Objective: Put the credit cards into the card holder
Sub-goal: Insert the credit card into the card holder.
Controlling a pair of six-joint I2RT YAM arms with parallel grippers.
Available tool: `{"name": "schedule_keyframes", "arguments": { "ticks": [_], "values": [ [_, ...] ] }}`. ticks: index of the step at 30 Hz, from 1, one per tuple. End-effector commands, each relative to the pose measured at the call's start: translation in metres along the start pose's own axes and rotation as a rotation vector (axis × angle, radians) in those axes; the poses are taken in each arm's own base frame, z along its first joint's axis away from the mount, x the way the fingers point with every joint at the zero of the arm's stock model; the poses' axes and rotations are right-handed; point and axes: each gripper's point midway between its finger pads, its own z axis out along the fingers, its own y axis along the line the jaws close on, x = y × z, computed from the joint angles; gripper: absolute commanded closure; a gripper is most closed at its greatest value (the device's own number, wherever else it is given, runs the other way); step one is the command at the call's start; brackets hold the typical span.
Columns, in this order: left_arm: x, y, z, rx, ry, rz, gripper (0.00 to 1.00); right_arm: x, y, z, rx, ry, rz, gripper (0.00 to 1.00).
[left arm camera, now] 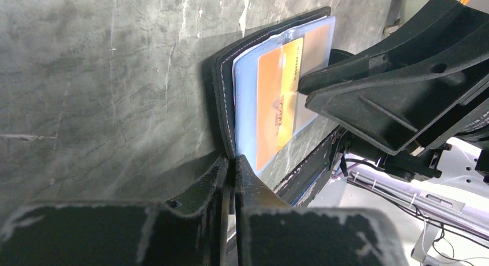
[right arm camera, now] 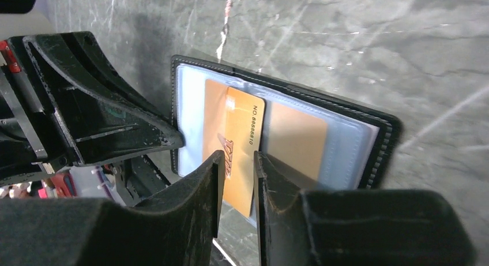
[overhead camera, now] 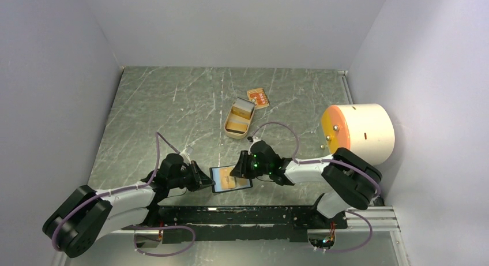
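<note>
With the right end effector: hovering just above the tan-orange card, holding the jaws narrowly apart and, as far as showing, pinching nothing. With the left end effector: clamping shut on a corner of the open card holder, steadying it on the bench.

Judging the handling: treating the card as light, thin, stiff and slick. Lying flat, so offering little to grab beyond its exposed long edge; probably nudging that edge rather than pinching the faces. Treating the holder as soft and floppy, with clear sleeves over blue lining, so likely needing the clamped corner to push against.

Judging the orientation: lying open near the middle of the bench's near edge, running its long axis roughly along that edge, slightly skewed. Lying crosswise to that with the card, pointing one long edge into a sleeve and the other back toward the right end effector; not showing how deeply seated.
</note>
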Motion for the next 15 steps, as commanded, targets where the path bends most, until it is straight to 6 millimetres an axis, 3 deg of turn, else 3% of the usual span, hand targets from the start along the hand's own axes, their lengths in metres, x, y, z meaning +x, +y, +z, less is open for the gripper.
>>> {"name": "schedule_keyframes", "arguments": {
  "ticks": [1, 15],
  "values": [
    [-0.002, -0.014, -0.001, 0.057, 0.006, 0.019, 0.89, 0.020, -0.008, 0.010, 0.044, 0.058, -0.011, 0.70],
    [-0.003, -0.021, 0.001, 0.072, 0.023, 0.030, 0.80, 0.022, 0.020, 0.023, -0.079, 0.063, -0.026, 0.69]
  ]
}}
